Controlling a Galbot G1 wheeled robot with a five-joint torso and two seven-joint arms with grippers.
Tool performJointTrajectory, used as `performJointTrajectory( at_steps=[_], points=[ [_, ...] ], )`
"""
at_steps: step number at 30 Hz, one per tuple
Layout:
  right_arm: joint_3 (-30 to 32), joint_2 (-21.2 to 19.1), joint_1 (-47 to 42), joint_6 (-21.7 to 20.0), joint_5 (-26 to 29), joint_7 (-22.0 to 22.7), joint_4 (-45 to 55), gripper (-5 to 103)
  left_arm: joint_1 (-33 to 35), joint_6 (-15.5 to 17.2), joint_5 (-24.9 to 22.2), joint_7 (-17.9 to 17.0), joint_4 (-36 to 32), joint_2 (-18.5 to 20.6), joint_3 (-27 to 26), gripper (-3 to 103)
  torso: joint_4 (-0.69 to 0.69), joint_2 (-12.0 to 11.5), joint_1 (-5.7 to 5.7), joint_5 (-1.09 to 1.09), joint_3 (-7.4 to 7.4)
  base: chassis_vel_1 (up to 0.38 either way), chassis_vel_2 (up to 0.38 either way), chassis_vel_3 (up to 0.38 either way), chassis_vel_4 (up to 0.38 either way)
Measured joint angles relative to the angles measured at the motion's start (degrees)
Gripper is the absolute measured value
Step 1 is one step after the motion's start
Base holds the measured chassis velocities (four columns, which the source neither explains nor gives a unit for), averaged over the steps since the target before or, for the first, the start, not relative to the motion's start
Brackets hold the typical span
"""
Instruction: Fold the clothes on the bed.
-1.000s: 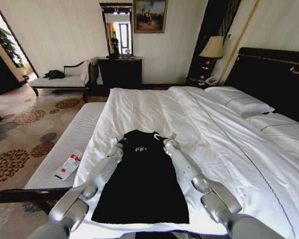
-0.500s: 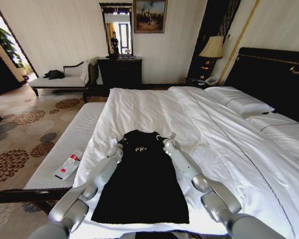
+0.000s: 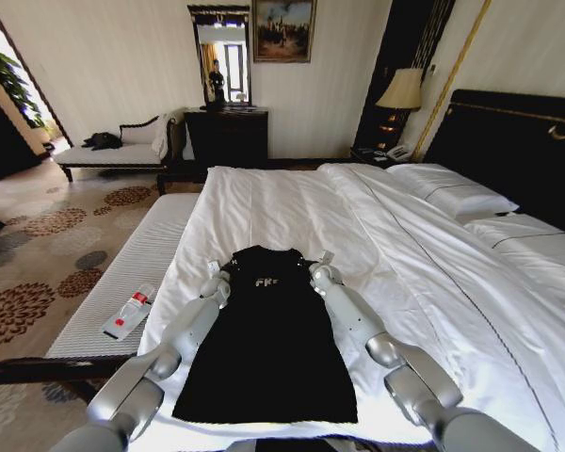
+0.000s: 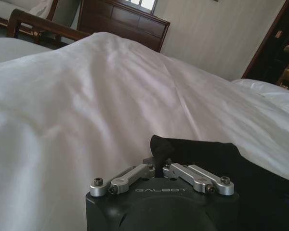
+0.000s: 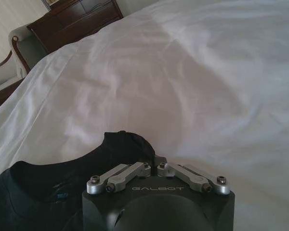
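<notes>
Both claws pinching T-shirt shoulders, right wrist view shows collar

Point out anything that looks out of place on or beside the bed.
A small white pack with red marking lies on the bench beside the bed; what it is, I cannot tell. The T-shirt lies flat, both shoulders pinched by grippers.

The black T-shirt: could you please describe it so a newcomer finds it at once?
On the big white bed, near its foot, lies the black T-shirt, between the left gripper and right gripper. It is the lone dark item there, with white chest lettering.
</notes>
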Motion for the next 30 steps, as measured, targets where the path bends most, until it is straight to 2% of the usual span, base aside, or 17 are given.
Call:
performJointTrajectory(
  at_steps=[6,9,10,13,14,16,19,25,30],
  points=[
    [-0.94,-2.42,-0.35,0.61,-1.57,0.51,3.24,1,-0.32,-0.35,-0.42,-1.3,-3.72,2.09,0.16,2,0.01,0.0,0.0,0.0,0.01,0.0,0.0,0.0,0.0],
    [-1.76,-6.36,1.1,1.42,-3.52,0.44,6.38,1,-2.17,0.59,-2.63,-3.11,-9.62,4.66,1.28,2,0.02,0.0,0.0,0.02,0.01,0.0,0.0,0.0,0.0],
    [-1.76,-6.36,1.1,1.42,-3.52,0.44,6.38,1,-2.17,0.59,-2.63,-3.11,-9.62,4.66,1.28,2,0.02,0.0,0.0,0.02,0.01,0.0,0.0,0.0,0.0],
    [-2.52,-11.41,3.32,1.22,-2.94,0.56,10.17,1,-5.26,1.67,-5.37,-4.56,-13.93,6.53,2.87,2,-0.02,0.0,0.0,0.01,0.0,0.0,0.0,0.0,0.0],
    [-2.52,-11.41,3.32,1.22,-2.94,0.56,10.17,1,-5.26,1.67,-5.37,-4.56,-13.93,6.53,2.87,2,-0.02,0.0,0.0,0.01,0.0,0.0,0.0,0.0,0.0],
    [-3.46,-14.02,5.16,1.11,-3.0,0.99,12.52,1,-8.14,1.91,-6.68,-5.01,-14.78,7.15,4.15,2,-0.04,0.0,0.0,0.01,-0.01,0.0,0.0,0.0,0.0],
    [-4.04,-16.02,6.49,1.06,-3.81,1.22,15.6,1,-11.69,1.95,-7.92,-4.98,-14.69,7.45,6.17,2,0.0,0.0,0.01,0.02,0.0,0.0,0.0,0.0,0.0],
    [-5.47,-16.64,7.99,1.2,-5.43,1.18,17.01,1,-15.32,1.34,-8.18,-3.91,-11.4,6.62,8.26,2,0.0,0.0,0.0,0.01,0.0,0.0,0.0,0.0,0.0],
    [-6.4,-15.12,9.67,1.58,-5.5,1.23,16.31,1,-16.84,0.14,-7.78,-2.64,-9.01,5.25,9.39,2,0.01,0.0,0.01,0.01,0.0,0.0,0.0,0.0,0.0]
  ],
)
